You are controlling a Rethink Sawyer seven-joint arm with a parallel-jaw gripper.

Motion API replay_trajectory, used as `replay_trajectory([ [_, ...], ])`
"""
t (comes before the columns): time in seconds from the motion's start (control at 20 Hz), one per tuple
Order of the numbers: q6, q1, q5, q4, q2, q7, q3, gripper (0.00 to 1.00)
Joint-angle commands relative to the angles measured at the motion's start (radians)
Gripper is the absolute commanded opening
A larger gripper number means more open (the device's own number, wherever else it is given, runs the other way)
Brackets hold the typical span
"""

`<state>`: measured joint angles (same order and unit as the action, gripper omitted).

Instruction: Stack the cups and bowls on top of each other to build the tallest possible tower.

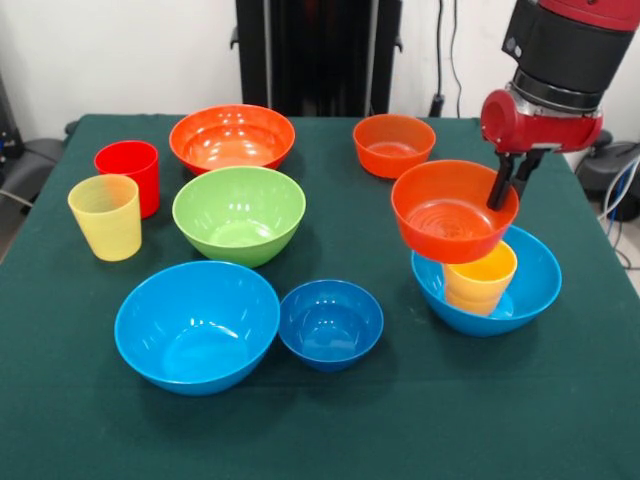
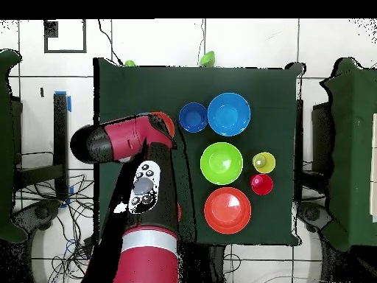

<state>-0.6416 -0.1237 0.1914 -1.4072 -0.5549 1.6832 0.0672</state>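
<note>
the arm reaches down from above, its gripper pinching the rim of a small orange bowl, held tilted over a yellow cup in a blue bowl.

A dark green cloth covers the counter. Behind it stands a white wall with black cables hanging at the right. From overhead, the floor is white tile with dark grout lines.
</note>
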Motion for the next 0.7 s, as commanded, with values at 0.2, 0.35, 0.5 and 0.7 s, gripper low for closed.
replay_trajectory([
  [0.2, -0.123, -0.03, -0.046, 0.032, 0.02, 0.122, -0.067, 0.0],
  [0.35, -0.124, -0.037, -0.046, 0.041, 0.018, 0.114, -0.067, 0.0],
  [0.5, -0.14, -0.045, -0.047, 0.059, 0.013, 0.109, -0.059, 0.0],
  [0.7, -0.141, -0.05, -0.054, 0.077, 0.017, 0.111, -0.057, 0.0],
])
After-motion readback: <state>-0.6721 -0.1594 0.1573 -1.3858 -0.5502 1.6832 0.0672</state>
